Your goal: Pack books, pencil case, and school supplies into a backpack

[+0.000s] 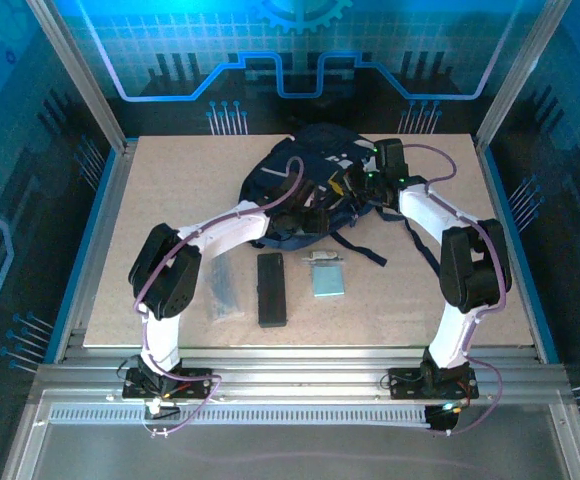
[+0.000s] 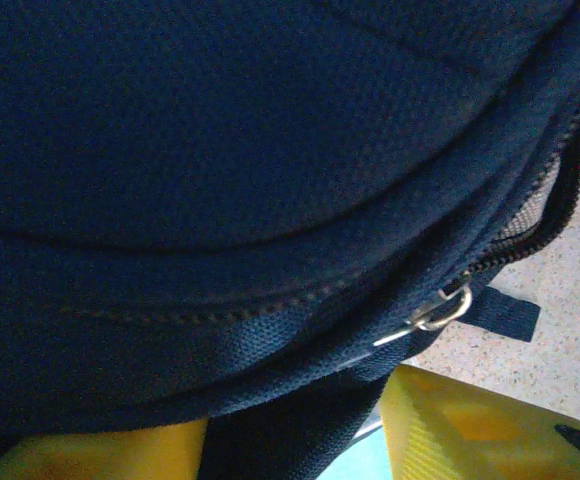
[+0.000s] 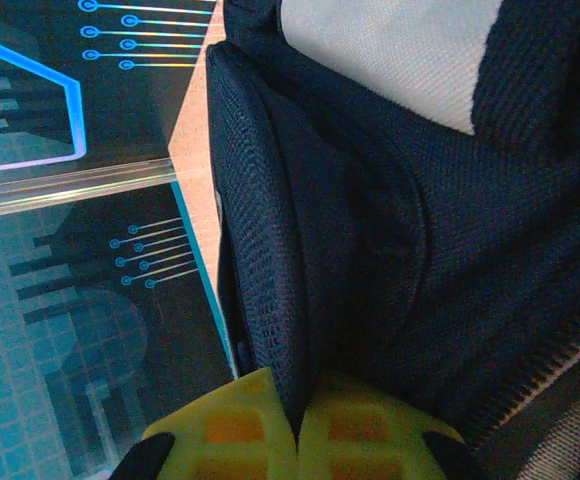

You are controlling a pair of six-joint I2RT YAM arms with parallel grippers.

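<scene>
At the far middle of the desk (image 1: 450, 300), the navy backpack (image 1: 315, 175) lies with the 2 arms reaching to it from the near side. The right gripper (image 3: 298, 432) is pressed together on a thin edge of the bag's dark panel, which runs down between its yellow fingers (image 3: 225, 425). The left gripper (image 2: 295, 445) sits below the zippered rim, its 2 fingers apart with a fold of navy fabric between them. Whether they bite that fold or merely straddle it cannot be told. A silvery zipper pull (image 2: 432, 315) hangs close above the finger on the right of that view. Nearer the arm bases, 4 things lie on the desk: the translucent grey ruler strip (image 1: 225, 290), the black pencil case (image 1: 271, 289) just beside it, the light-blue pad (image 1: 327, 281), and the tiny silvery clip (image 1: 320, 258) at the pad's far edge. The step in hand looks like spreading the bag's mouth so these can go in. The main danger is the right gripper's narrow pinch: soft fabric under tension could slide out, letting the mouth sag shut. If the left gripper closes off-centre, it may snag the zipper pull or gather 2 layers at once, sealing the opening. A hard tug could also drag the whole bag, and its dark strap (image 1: 365, 248), trailing near the clip, might sweep that small piece away.
</scene>
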